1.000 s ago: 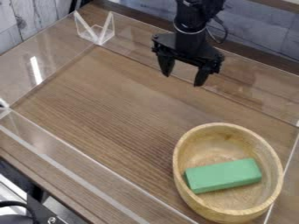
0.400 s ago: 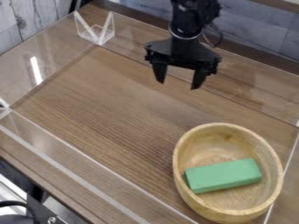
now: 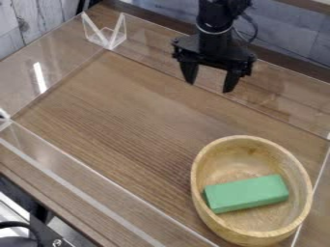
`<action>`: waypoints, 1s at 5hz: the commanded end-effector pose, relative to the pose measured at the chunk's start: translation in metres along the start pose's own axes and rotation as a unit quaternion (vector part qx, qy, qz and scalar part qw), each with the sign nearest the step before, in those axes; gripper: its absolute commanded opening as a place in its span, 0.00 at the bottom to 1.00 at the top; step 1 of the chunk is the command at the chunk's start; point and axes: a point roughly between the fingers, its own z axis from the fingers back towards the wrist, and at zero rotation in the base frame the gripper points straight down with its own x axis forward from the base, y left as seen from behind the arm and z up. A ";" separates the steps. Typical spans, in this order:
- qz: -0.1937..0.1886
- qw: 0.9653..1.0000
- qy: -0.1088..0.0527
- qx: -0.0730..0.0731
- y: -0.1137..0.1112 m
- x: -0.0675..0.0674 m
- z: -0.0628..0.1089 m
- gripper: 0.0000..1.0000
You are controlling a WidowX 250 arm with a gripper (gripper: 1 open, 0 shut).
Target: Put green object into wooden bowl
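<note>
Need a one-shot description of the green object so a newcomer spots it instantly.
Start at the wooden table with clear walls around it, then look to its near right corner, where a round wooden bowl sits. The green object lies flat inside that bowl: a small plain green rectangular block, the only coloured item there, well apart from the open black tool at the far side.

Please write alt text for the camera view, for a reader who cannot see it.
A green block lies inside a round wooden bowl at the lower right of a wood-grain table. The black robot pincer hangs open and empty near the far edge, apart from the bowl.
</note>
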 end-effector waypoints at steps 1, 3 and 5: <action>0.011 1.000 -0.028 0.009 0.010 0.012 0.004 1.00; 0.031 0.999 -0.027 0.029 0.021 0.007 -0.007 1.00; 0.018 0.999 -0.021 0.017 0.021 0.002 0.016 1.00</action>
